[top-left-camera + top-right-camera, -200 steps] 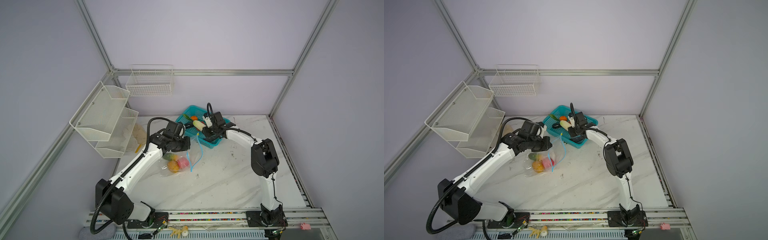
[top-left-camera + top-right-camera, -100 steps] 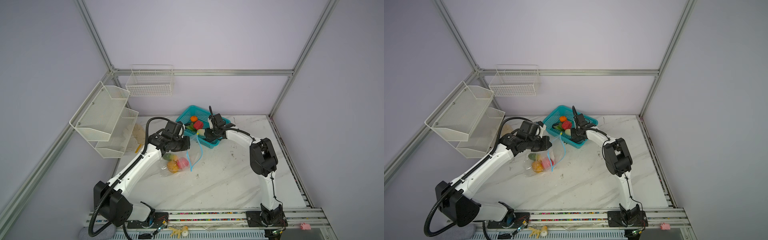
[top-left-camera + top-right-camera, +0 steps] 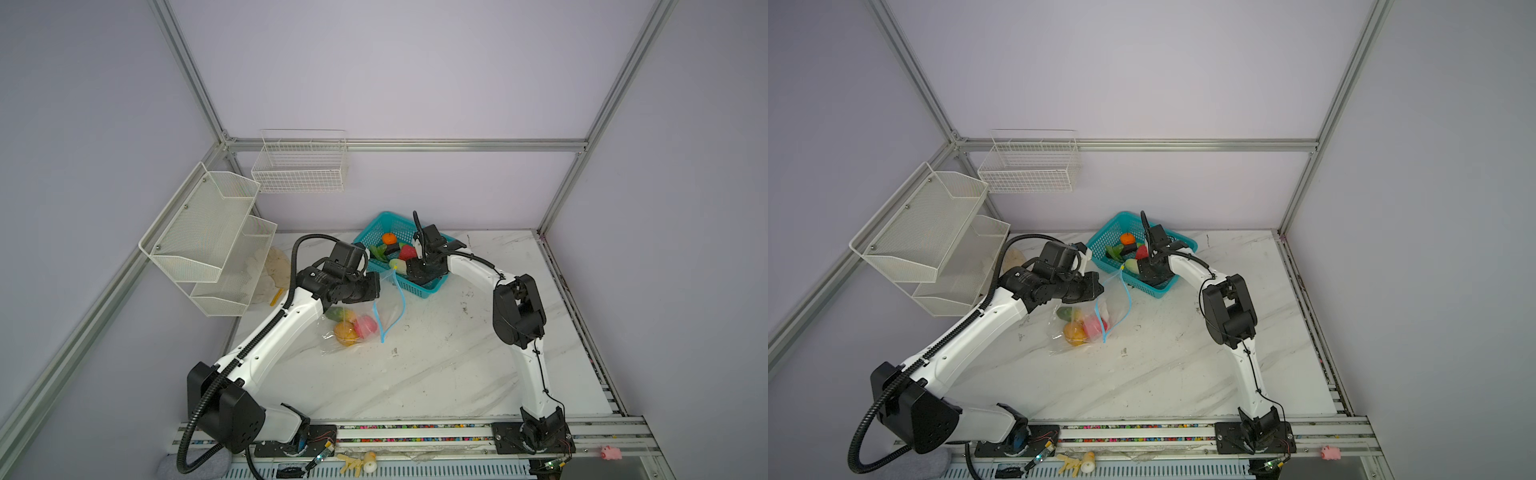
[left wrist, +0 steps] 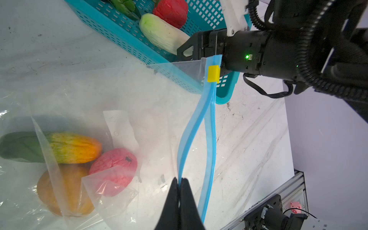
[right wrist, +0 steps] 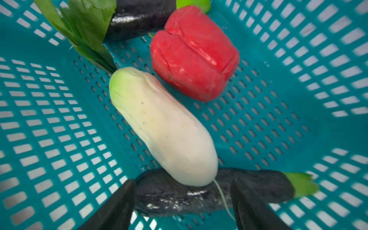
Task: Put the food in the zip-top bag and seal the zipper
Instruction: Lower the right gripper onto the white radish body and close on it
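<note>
**Blue zipper pinched at the left, right jaws wide over the basket**

Nearest, on the table (image 3: 436,353), the bag (image 4: 151,99) lies slumped with three pieces of food inside: an orange one (image 4: 65,189), a pink one (image 4: 113,169) and a green-to-yellow one (image 4: 65,146). Its film is thin, crinkly and limp and keeps no shape. I judge the stiffer zipper (image 4: 183,147) the only sound place to hold it. The left gripper (image 4: 180,180) does just that. Its jaws are closed tight on one lip of the strip and lift it off the other lip, so the mouth gapes. The yellow slider (image 4: 213,74) sits at the strip's far end, by the basket (image 5: 59,139).

Farther back, inside the basket, the right gripper (image 5: 183,182) hangs with jaws wide apart and nothing held. Its fingers (image 5: 117,203) straddle a dark eggplant (image 5: 258,185) lying crosswise, and the tip of a white radish (image 5: 159,127) overlaps it. A red pepper (image 5: 193,53) lies beyond.

These toys look light, squashy and smooth. The radish is long and rounded and could slip from a pinch at its taper, so a grip across its middle seems safest.
</note>
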